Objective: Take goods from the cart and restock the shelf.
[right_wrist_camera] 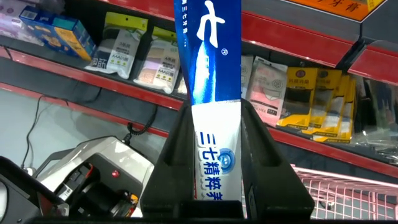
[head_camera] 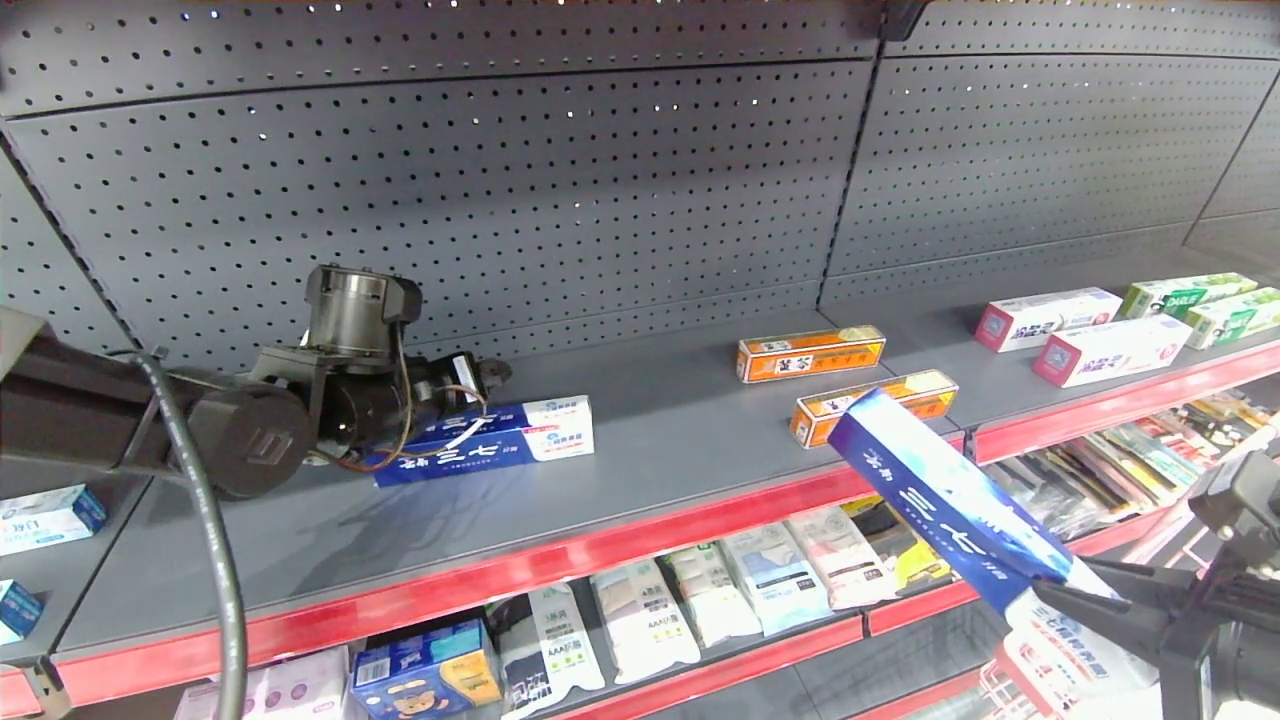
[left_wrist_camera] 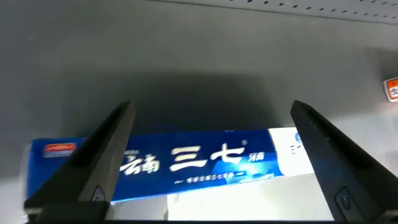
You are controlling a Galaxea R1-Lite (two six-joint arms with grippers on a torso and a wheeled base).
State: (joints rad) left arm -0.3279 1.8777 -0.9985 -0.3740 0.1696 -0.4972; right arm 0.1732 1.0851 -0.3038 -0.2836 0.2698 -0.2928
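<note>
A blue and white toothpaste box (head_camera: 500, 438) lies flat on the grey shelf (head_camera: 660, 440), left of centre. My left gripper (head_camera: 480, 385) hovers just over it, fingers (left_wrist_camera: 99, 168) spread wide to either side of the box (left_wrist_camera: 205, 163), open and not touching it. At the lower right, my right gripper (head_camera: 1085, 600) is shut on the white end of a second blue toothpaste box (head_camera: 950, 495), which slants up toward the shelf's red front edge. The right wrist view shows this box (right_wrist_camera: 211, 93) pinched between the fingers (right_wrist_camera: 180, 155).
Two orange boxes (head_camera: 812, 353) (head_camera: 875, 400) lie mid-shelf. Several white, pink and green toothpaste boxes (head_camera: 1110, 348) sit at the right. Packaged goods (head_camera: 700, 600) hang on the lower shelf. A cart's wire edge (right_wrist_camera: 348, 199) is below the right gripper. Small boxes (head_camera: 45, 518) lie at far left.
</note>
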